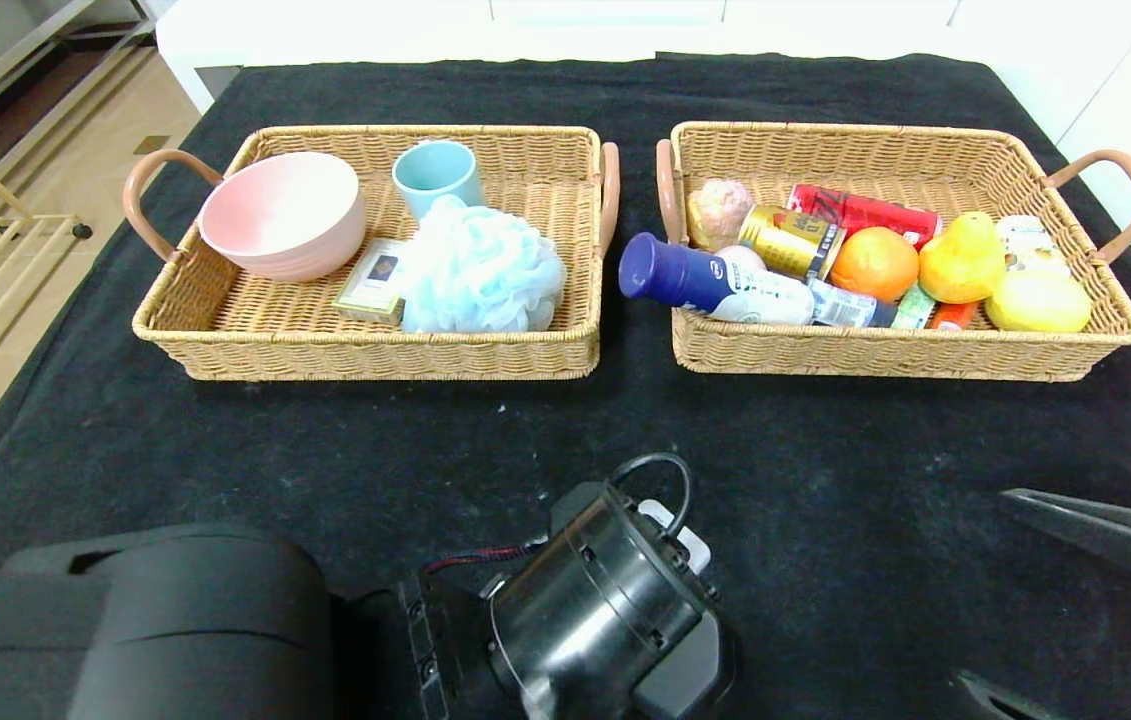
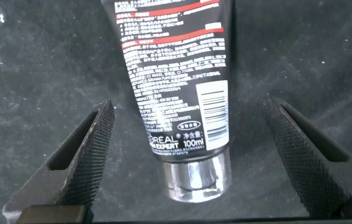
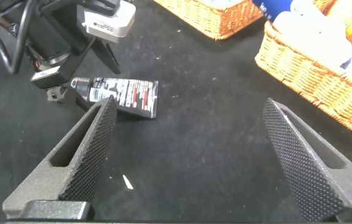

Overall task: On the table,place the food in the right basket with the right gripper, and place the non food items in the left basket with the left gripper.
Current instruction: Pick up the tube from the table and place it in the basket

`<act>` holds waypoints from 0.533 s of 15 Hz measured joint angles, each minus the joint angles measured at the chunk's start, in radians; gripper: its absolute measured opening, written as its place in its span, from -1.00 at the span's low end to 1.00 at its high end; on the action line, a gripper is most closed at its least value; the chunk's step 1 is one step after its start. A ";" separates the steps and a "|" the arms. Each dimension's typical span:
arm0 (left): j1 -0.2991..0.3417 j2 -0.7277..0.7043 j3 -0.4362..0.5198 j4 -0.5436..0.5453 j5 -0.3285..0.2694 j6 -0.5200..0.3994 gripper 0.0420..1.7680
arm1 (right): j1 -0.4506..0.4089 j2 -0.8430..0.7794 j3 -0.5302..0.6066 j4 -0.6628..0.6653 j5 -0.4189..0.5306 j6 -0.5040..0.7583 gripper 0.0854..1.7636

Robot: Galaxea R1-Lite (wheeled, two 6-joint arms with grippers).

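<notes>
Black cloth covers the tabletop [image 1: 325, 440], where the black squeeze tube [image 2: 176, 93] lies flat between the spread fingers of the left gripper [image 2: 188, 155], untouched. Off to the right, the right gripper [image 3: 191, 155] hovers low, also spread and empty, near the right basket [image 1: 885, 350].

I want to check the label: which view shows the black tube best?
The left wrist view: the black tube fills it, between the open left gripper. The right wrist view shows it small; the head view hides it.
</notes>
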 joint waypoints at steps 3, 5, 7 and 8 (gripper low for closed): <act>0.000 0.013 -0.001 -0.001 0.001 -0.004 0.94 | 0.000 0.007 0.002 0.000 0.000 0.000 0.94; 0.001 0.019 -0.002 -0.001 0.001 -0.004 0.94 | 0.000 0.013 0.003 0.000 0.000 -0.001 0.94; 0.003 0.025 -0.002 -0.003 0.001 -0.011 0.94 | 0.000 0.019 0.005 0.001 -0.001 0.000 0.94; 0.003 0.029 -0.002 -0.003 0.001 -0.019 0.94 | 0.000 0.022 0.005 0.000 -0.001 0.000 0.94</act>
